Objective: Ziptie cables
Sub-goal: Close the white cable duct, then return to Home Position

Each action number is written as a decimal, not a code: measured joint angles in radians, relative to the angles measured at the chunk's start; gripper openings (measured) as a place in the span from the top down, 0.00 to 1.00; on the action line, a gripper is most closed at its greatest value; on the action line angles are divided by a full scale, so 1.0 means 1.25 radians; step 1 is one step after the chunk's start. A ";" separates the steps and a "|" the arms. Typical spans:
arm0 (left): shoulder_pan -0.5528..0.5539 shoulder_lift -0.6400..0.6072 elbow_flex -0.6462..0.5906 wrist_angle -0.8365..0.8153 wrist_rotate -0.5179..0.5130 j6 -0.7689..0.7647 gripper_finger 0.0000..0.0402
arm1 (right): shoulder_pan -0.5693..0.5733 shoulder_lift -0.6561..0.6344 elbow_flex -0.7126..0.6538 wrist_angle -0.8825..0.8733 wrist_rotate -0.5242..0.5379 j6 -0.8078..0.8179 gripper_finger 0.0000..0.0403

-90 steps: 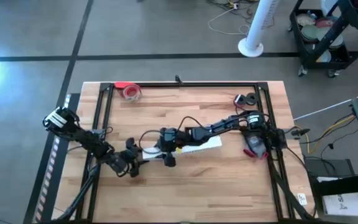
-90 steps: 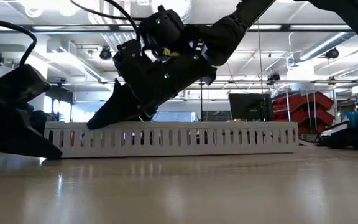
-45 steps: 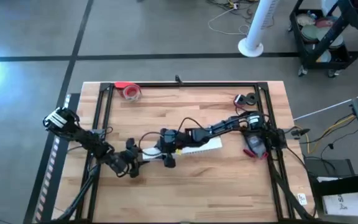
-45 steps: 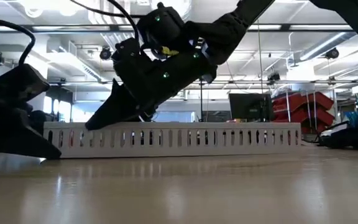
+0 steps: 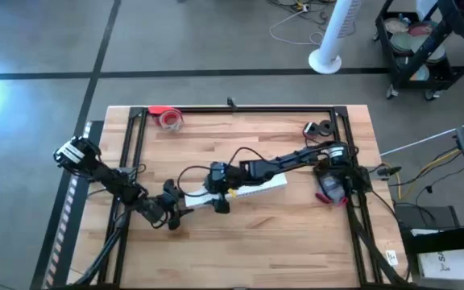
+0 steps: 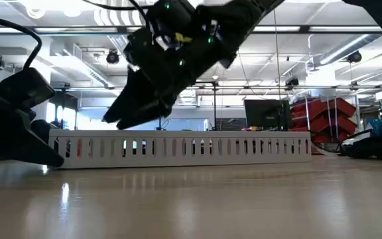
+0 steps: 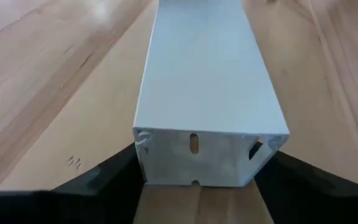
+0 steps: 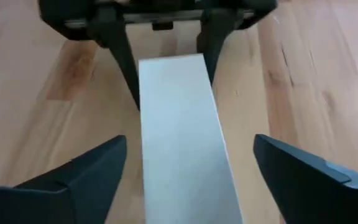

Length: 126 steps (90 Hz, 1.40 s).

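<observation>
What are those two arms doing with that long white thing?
Two robot arms work on a white slotted duct lying on the wooden table. The left gripper clamps one end of it. The right gripper hangs just above the duct, fingers spread wide to either side, gripping nothing.

You are working in an industrial lab or workshop space. Note the wooden counter [image 5: 240, 234] bounded by a black metal frame [image 5: 240, 109], standing on a bare grey concrete floor [image 5: 47, 40] with dark seams. Beyond it you see a thick white post, a wheeled utility cart [image 5: 425, 48] and loose cords. The low view shows exposed ceiling ducts and strip lights [image 6: 337, 50], a monitor [image 6: 266, 114] and red storage bins [image 6: 320, 116].
</observation>
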 joint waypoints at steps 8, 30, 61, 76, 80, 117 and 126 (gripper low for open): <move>0.000 -0.041 0.000 -0.049 0.021 -0.011 0.35 | 0.000 -0.030 0.012 -0.054 -0.030 -0.037 0.10; 0.001 -0.231 -0.002 -0.199 0.173 -0.128 0.28 | -0.010 -0.186 0.001 -0.100 0.021 -0.111 0.10; 0.024 -0.553 -0.002 -0.309 0.184 -0.108 0.29 | -0.040 -0.346 -0.082 -0.078 0.092 -0.186 0.10; 0.149 -0.658 0.000 -0.269 0.127 0.039 0.34 | -0.063 -0.402 -0.183 0.017 0.092 -0.183 0.10; 0.202 -0.673 0.004 -0.265 0.171 0.068 0.34 | -0.068 -0.416 -0.214 0.053 0.092 -0.175 0.10; 0.616 -0.614 0.088 -0.212 0.466 0.354 0.43 | -0.075 -0.610 -0.520 0.405 0.114 -0.102 0.10; 0.666 -0.585 0.112 -0.175 0.500 0.410 0.47 | -0.077 -0.664 -0.577 0.452 0.118 -0.084 0.10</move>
